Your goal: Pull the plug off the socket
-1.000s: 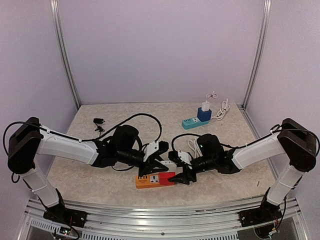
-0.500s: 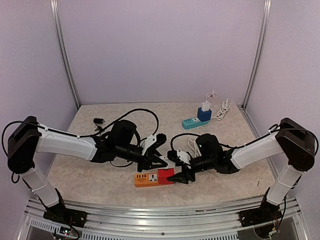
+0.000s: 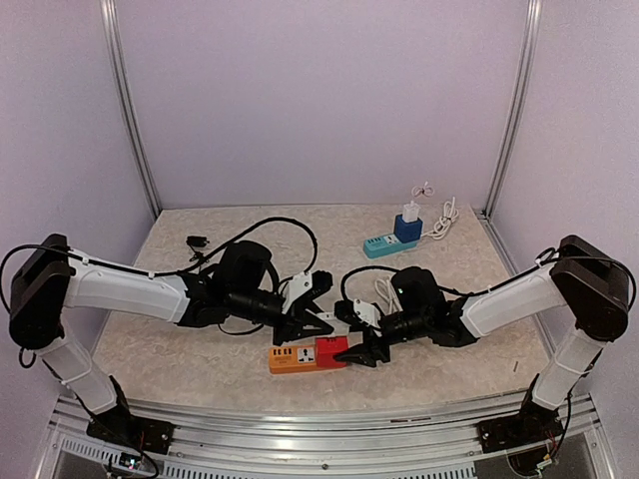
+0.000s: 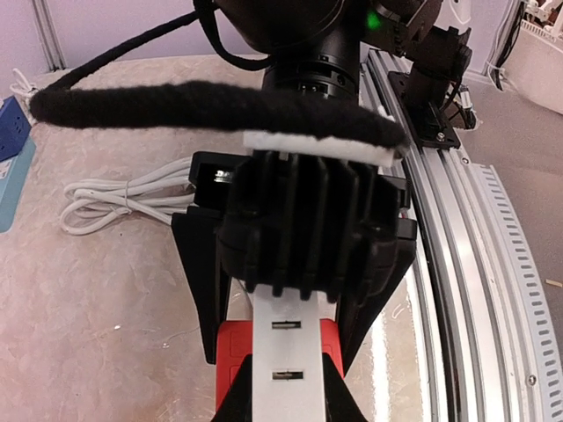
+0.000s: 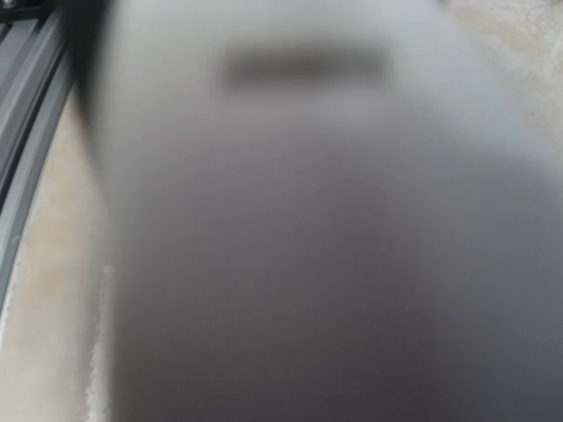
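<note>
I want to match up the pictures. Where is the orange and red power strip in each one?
Top external: the power strip lies low in the middle of the picture.
Left wrist: only its red end shows, at the bottom middle.
Right wrist: too blurred to tell.
Shared landmark: the metal rail, along the bottom in the top view, on the right in the left wrist view, top left in the right wrist view.

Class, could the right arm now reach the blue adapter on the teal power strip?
Probably, once freed: the right pincer grips the orange-and-red power strip; only a coiled white cable lies before the blue adapter.
</note>
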### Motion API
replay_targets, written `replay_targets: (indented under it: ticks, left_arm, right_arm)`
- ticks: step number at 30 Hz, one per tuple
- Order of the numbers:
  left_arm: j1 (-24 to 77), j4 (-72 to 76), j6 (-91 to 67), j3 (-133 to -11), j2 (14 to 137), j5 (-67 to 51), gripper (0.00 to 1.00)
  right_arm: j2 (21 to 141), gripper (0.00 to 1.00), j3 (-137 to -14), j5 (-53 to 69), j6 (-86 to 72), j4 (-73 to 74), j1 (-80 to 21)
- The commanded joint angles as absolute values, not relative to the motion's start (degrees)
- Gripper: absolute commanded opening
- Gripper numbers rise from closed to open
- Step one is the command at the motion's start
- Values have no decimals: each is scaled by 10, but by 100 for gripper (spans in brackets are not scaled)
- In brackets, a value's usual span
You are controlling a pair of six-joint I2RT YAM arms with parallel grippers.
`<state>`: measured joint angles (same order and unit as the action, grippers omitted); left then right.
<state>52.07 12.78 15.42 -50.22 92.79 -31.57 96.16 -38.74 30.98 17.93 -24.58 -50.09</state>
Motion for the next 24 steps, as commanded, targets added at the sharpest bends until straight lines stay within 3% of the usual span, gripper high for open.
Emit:
replay_targets:
  ticks: [1, 7, 11, 17, 18, 19, 24]
  left_arm:
    - [496, 89, 152, -488, 878, -308, 0]
    - [460, 90, 123, -453, 809, -301, 0]
    - [447, 91, 86, -446, 778, -305, 0]
    - [448, 91, 59, -437, 759, -307, 0]
    - [449, 93, 58, -432, 752, -305, 0]
    - [449, 95, 57, -430, 749, -303, 0]
    - [449, 90, 46, -428, 742, -300, 0]
  right_arm:
    - [977, 16, -377, 288, 181, -190, -504]
    - [976, 21, -378, 283, 178, -191, -504]
    - [971, 52, -381, 276, 170, -187, -504]
    - [945, 66, -388, 265, 163, -173, -504]
    - [938, 84, -391, 263, 162, -167, -504]
    - [932, 91, -394, 262, 160, -163, -504]
    - [904, 99, -407, 256, 148, -148, -504]
